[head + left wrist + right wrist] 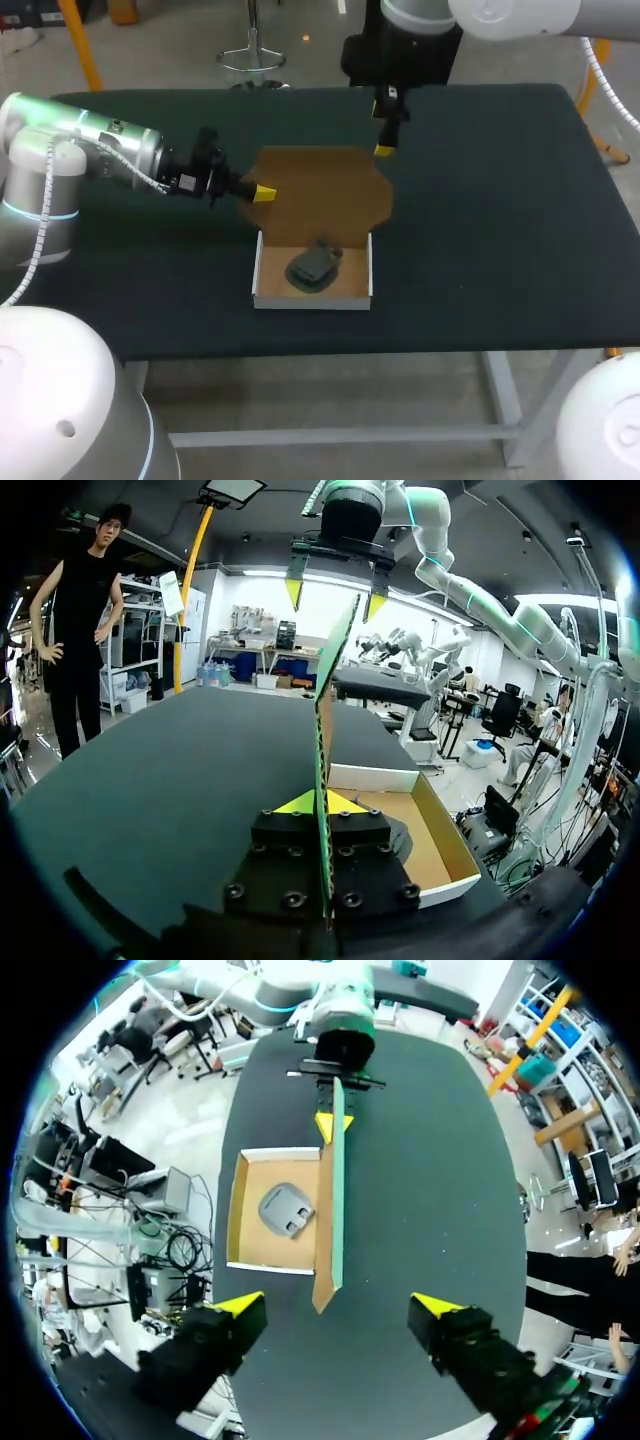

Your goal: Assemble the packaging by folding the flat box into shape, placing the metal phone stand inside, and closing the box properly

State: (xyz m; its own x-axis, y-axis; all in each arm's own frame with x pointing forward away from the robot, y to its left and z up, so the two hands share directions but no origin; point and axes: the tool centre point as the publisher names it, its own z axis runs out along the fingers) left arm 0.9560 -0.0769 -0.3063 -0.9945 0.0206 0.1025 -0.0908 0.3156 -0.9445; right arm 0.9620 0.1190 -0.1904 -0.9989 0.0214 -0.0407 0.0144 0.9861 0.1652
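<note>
The head camera looks down from high behind the table [500, 250]. The left wrist camera sits low and close at 9 o'clock of the box [312, 298]; the right one looks down from 3 o'clock. All show the box.

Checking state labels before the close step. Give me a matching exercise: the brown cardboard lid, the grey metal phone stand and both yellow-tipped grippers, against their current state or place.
Things:
1. brown cardboard lid
2. grey metal phone stand
3. left gripper
4. right gripper

States:
A. open, above the lid's far end
B. lying in the white-walled tray
C. raised roughly upright
D. shut on the lid's edge

Pairs: 1-C; 2-B; 3-D; 4-A
</note>
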